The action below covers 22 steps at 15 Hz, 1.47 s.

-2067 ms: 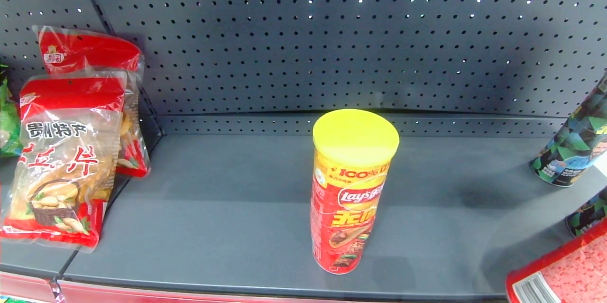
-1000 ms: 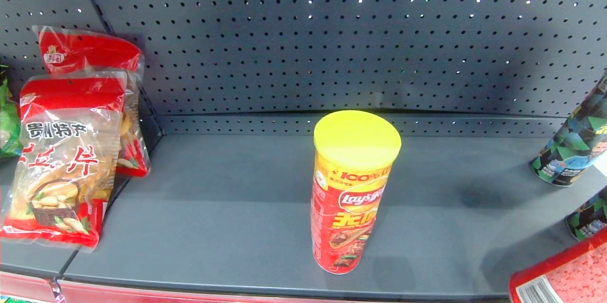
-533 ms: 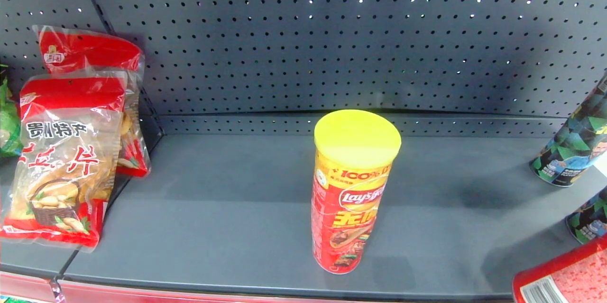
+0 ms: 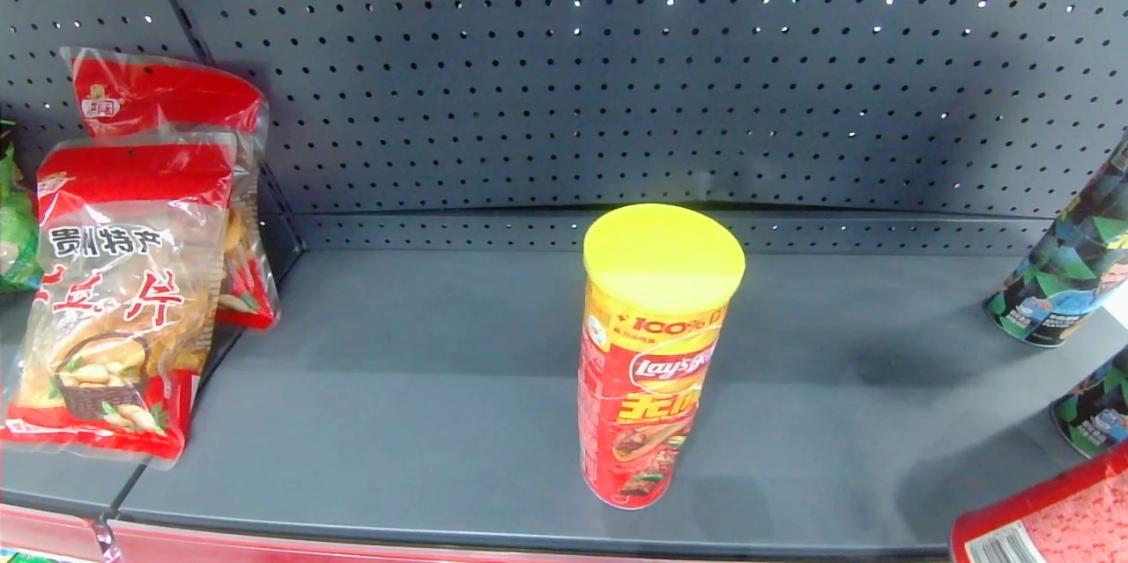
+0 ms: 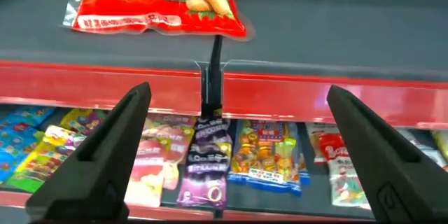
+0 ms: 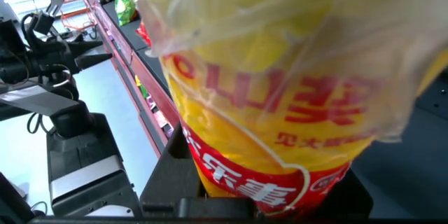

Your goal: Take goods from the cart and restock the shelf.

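Observation:
A red chips can with a yellow lid [image 4: 652, 351] stands upright in the middle of the grey shelf [image 4: 423, 387]. A second can [image 4: 1044, 519] pokes into the head view's lower right corner, in front of the shelf edge. Close up it is the yellow and red can [image 6: 266, 98], and my right gripper [image 6: 262, 192] is shut on it. My left gripper [image 5: 238, 91] hangs open and holds nothing, facing the shelf's red front rail [image 5: 315, 94].
Red peanut bags [image 4: 115, 281] lean at the shelf's left end, one of them [image 5: 161, 3] near the front edge. Dark patterned cans [image 4: 1062, 272] stand at the right end. A lower shelf holds several snack packs [image 5: 210, 168]. Bare shelf lies on either side of the standing can.
The can in the lower right corner of the head view has sunk slightly down and to the right. The standing can and the bags have not moved.

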Motion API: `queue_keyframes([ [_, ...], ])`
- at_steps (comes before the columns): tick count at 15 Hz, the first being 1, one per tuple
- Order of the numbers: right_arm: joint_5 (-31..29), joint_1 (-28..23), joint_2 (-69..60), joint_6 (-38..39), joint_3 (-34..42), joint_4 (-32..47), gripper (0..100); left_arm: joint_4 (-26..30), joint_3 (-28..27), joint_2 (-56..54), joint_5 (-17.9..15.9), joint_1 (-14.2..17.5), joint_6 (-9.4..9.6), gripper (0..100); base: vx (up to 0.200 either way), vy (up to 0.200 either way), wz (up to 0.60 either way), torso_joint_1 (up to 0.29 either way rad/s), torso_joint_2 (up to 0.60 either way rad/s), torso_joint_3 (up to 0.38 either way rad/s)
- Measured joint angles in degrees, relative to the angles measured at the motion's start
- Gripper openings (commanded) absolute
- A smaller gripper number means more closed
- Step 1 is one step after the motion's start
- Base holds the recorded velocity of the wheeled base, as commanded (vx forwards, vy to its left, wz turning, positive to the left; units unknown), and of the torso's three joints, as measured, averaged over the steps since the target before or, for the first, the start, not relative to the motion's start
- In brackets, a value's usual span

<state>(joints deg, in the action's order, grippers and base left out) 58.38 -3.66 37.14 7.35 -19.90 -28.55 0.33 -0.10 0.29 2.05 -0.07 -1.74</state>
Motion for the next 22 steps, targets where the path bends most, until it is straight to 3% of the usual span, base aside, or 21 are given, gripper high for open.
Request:
queue_keyframes([
  [5,-0.05,0.22,0.85,0.01,1.38,0.06,0,-0.11,0.00,-0.20,-0.06,-0.02,-0.30,100,0.000,0.000,0.00,0.000,0.00,0.000],
  [13,-0.99,1.84,14.56,0.04,-10.97,-0.10,0,-0.11,0.00,-0.20,-0.05,-0.02,-0.26,100,0.000,0.000,0.00,0.000,0.00,0.000],
  [19,-5.23,10.83,30.44,-0.05,-22.19,-2.51,0,-0.12,0.00,-0.20,-0.05,-0.02,-0.26,100,0.000,0.000,0.00,0.000,0.00,0.000],
  [22,-10.15,18.76,38.88,-0.11,-27.70,-4.46,0,-0.12,0.00,-0.20,-0.09,-0.02,-0.28,100,0.000,0.000,0.00,0.000,0.00,0.000],
])
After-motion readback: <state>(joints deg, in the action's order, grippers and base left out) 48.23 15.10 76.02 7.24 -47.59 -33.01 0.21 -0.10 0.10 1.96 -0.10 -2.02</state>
